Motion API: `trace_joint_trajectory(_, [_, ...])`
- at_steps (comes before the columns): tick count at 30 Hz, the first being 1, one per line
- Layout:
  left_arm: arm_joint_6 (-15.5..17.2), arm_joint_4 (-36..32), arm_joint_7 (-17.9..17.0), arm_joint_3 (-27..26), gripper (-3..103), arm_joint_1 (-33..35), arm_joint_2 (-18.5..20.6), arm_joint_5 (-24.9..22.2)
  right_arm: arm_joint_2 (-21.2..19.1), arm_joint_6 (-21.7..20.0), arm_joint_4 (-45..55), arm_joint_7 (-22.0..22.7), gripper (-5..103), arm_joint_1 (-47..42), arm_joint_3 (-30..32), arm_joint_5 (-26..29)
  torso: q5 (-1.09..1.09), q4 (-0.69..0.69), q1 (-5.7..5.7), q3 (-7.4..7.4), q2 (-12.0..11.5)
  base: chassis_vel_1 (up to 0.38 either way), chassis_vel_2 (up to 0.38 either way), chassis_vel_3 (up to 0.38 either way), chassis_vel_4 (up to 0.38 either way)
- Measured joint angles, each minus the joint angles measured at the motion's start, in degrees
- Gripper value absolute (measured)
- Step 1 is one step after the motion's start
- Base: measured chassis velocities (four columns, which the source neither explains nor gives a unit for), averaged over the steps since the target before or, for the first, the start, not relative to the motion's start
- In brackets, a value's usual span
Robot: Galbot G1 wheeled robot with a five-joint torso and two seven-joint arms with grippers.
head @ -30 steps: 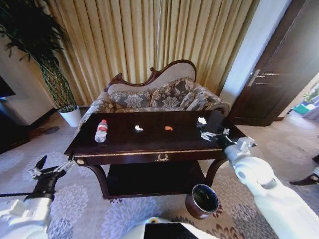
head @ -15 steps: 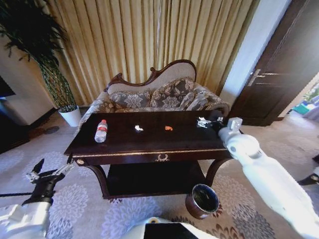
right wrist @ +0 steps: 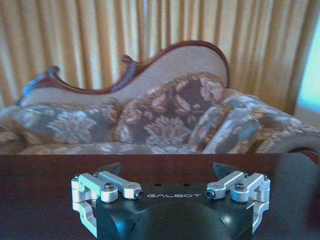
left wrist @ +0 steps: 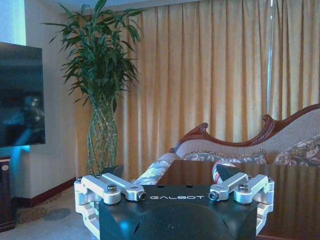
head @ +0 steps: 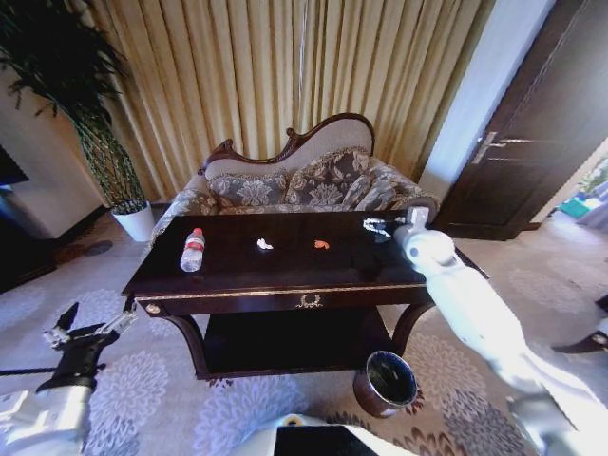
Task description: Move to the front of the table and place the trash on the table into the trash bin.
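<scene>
The dark glossy table [head: 285, 277] stands in front of me, and its top [right wrist: 40, 190] also appears in the right wrist view. On it lie a clear bottle [head: 193, 249] with a red cap at the left, a white scrap [head: 264, 244] and an orange scrap [head: 322, 244] near the middle. My right gripper [head: 377, 226] hangs open over the table's right end, nothing between its fingers [right wrist: 111, 169]. My left gripper [head: 90, 328] is open, above table height beside the table's left end; past its fingers [left wrist: 227, 172] the bottle [left wrist: 216, 169] peeks out. The maroon trash bin [head: 387, 383] stands on the carpet at front right.
A patterned sofa [head: 304, 185] sits right behind the table, gold curtains [head: 285, 76] behind it. A tall plant in a white pot [head: 136, 220] stands at the back left, a dark door [head: 532, 142] at the right. Open carpet lies before the table.
My right arm has reached farther in over the table's right end, the gripper moving back and leftward. The white scrap seen there earlier is now covered. The left gripper shifted slightly.
</scene>
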Motion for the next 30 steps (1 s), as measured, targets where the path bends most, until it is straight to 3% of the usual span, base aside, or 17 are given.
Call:
trace_joint_trajectory(6, [-0.1,0.8,0.0,0.3,100,-0.4,0.1,0.0,0.2,0.0,-5.0,-0.7,100,2.1,-0.4,-1.5,0.01,-0.03,0.00,0.00,0.0,0.000,0.000,0.000,0.000])
trace_joint_trajectory(15, [-0.6,2.6,0.1,0.8,100,-1.5,0.1,0.0,-2.5,1.5,-9.6,-5.1,100,1.3,0.0,-3.6,0.02,-0.04,0.00,-0.01,0.0,0.000,0.000,0.000,0.000])
trace_joint_trajectory(30, [-1.6,3.0,-0.4,0.6,100,-1.9,-0.3,0.0,-0.4,4.9,-15.3,-6.5,100,0.9,-1.2,-8.2,0.01,-0.02,-0.01,-0.01,0.0,0.000,0.000,0.000,0.000])
